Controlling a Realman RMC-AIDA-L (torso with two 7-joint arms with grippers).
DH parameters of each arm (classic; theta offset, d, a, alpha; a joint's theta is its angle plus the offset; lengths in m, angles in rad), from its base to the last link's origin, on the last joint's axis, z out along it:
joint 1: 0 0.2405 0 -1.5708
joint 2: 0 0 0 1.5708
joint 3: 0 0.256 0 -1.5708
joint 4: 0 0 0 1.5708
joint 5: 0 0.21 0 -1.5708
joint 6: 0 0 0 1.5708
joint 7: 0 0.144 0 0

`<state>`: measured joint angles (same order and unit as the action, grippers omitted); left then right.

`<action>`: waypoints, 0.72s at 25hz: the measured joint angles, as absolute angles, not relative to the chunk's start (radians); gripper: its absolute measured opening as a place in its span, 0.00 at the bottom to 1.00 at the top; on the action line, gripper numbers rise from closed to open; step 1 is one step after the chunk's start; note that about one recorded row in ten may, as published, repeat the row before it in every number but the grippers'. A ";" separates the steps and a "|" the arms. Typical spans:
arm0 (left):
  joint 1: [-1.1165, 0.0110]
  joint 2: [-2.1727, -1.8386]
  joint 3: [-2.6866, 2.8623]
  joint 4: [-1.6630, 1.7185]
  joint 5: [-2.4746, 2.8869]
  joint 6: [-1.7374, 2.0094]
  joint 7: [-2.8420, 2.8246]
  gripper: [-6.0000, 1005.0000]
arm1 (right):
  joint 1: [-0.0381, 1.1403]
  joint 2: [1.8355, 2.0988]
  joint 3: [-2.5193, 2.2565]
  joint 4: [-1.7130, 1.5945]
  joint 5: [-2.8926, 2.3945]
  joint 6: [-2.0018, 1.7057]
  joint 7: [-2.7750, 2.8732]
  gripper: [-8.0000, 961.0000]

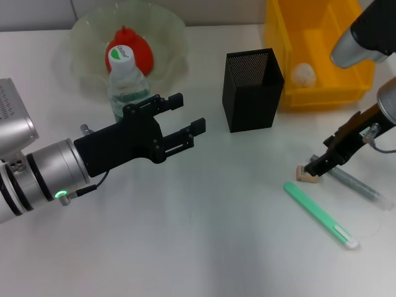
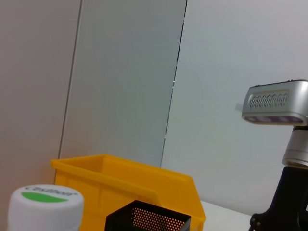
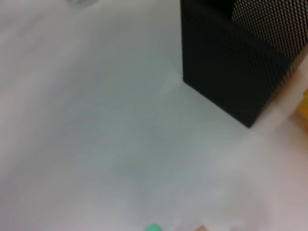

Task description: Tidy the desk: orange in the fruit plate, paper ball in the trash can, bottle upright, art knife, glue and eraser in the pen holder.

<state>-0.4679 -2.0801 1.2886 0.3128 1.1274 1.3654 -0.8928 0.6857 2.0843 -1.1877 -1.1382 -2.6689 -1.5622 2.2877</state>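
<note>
The orange (image 1: 139,52) lies in the pale-green fruit plate (image 1: 167,28) at the back left. The bottle (image 1: 127,83) stands upright in front of the plate; its cap shows in the left wrist view (image 2: 45,202). My left gripper (image 1: 185,114) is open and empty, just right of the bottle. The paper ball (image 1: 303,74) lies in the yellow trash can (image 1: 315,93). The black mesh pen holder (image 1: 250,90) stands mid-table. My right gripper (image 1: 317,166) is down at the beige eraser (image 1: 304,175). The green art knife (image 1: 320,215) and the grey glue stick (image 1: 359,184) lie beside it.
The pen holder (image 3: 231,62) shows large in the right wrist view, with the knife's tip (image 3: 154,227) at the edge. The left wrist view shows the trash can (image 2: 134,183), the pen holder's rim (image 2: 149,219) and my right arm (image 2: 284,144).
</note>
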 joint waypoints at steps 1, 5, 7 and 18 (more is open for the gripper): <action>-0.468 -2.080 1.289 0.313 1.127 1.365 -0.893 0.69 | 0.686 2.084 -1.188 -1.138 -2.669 -1.562 2.288 0.80; -0.468 -2.080 1.288 0.313 1.127 1.360 -0.893 0.69 | 0.686 2.084 -1.188 -1.137 -2.610 -1.550 2.165 0.80; -0.468 -2.080 1.288 0.313 1.127 1.356 -0.895 0.69 | 0.686 2.084 -1.189 -1.131 -2.592 -1.546 2.122 0.80; -0.469 -2.080 1.285 0.313 1.126 1.337 -0.906 0.69 | 0.738 2.079 -1.204 -1.148 -2.547 -1.688 2.317 0.80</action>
<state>-0.4695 -2.0801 1.2852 0.3129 1.1258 1.3374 -0.9058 0.7379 2.0790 -1.2038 -1.1478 -2.5471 -1.6881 2.3172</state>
